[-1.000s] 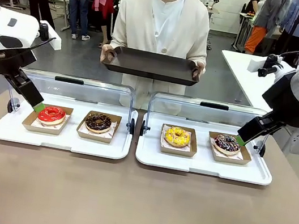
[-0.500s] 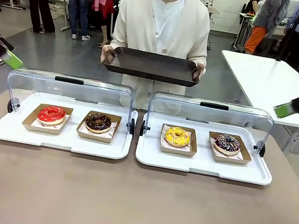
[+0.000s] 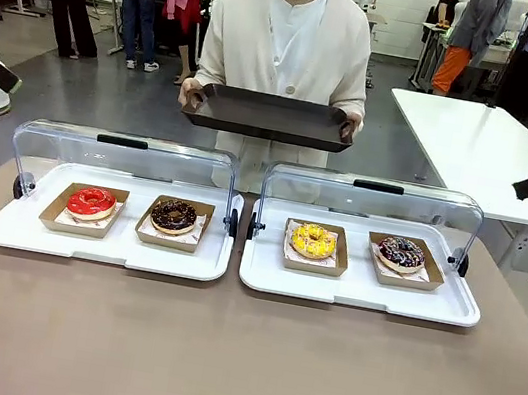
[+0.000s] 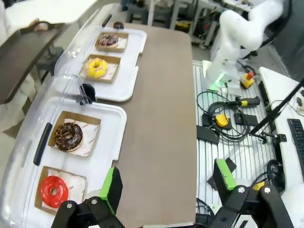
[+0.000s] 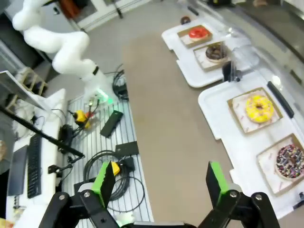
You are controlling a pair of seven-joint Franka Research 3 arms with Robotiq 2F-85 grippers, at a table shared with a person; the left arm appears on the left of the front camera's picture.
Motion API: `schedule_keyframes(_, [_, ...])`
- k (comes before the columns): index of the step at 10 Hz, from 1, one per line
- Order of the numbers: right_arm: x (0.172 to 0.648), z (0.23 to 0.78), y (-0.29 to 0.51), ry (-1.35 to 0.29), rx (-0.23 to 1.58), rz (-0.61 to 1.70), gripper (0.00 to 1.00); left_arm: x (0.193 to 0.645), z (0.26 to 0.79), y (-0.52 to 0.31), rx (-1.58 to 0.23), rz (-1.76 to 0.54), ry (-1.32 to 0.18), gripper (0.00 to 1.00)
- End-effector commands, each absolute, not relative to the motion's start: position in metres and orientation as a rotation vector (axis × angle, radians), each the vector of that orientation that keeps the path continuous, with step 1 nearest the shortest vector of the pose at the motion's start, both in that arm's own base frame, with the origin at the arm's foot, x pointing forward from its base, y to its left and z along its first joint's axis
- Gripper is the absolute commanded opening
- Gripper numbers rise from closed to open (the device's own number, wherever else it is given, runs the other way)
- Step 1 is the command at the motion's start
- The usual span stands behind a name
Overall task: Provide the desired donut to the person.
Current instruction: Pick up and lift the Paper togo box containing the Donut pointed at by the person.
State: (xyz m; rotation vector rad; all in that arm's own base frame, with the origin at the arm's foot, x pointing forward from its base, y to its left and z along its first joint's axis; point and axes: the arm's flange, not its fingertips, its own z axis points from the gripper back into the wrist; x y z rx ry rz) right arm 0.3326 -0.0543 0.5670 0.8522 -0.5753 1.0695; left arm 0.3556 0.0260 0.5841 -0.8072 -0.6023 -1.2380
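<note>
Arms have swung out to the edges since 1 s ago. We see left gripper [image 4: 167, 183] & right gripper [image 5: 159, 178] fingers apart, empty. 4 donuts [image 3: 174, 215] in white trays [image 3: 103, 250] on bench [image 3: 238, 355]; person [image 3: 290, 40] holds dark tray [image 3: 267, 117].

Brown table [image 3: 218, 352] bears left tray [image 3: 103, 251], right tray [image 3: 354, 294], adjacent.

White side table [image 3: 469, 151], tangled cables on metal platform

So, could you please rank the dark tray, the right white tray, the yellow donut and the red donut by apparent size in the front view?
1. right white tray
2. dark tray, though farther off
3. yellow donut and red donut look alike
</note>
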Motion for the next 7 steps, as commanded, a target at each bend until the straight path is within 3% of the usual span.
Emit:
schedule_keyframes(1, [0.340,0.560,-0.084,-0.608,0.881,1.086,1.00,0.366,0.583,0.057,-0.844,-1.300,-0.692,1.00])
schedule_keyframes(4, [0.319,0.559,-0.125,-0.744,0.884,1.071,1.00,0.360,0.567,0.094,-0.785,-1.284,-0.897,1.00])
schedule_keyframes(7, [0.294,0.554,-0.181,-0.829,0.900,1.016,1.00,0.349,0.568,0.129,-0.726,-1.229,-0.922,1.00])
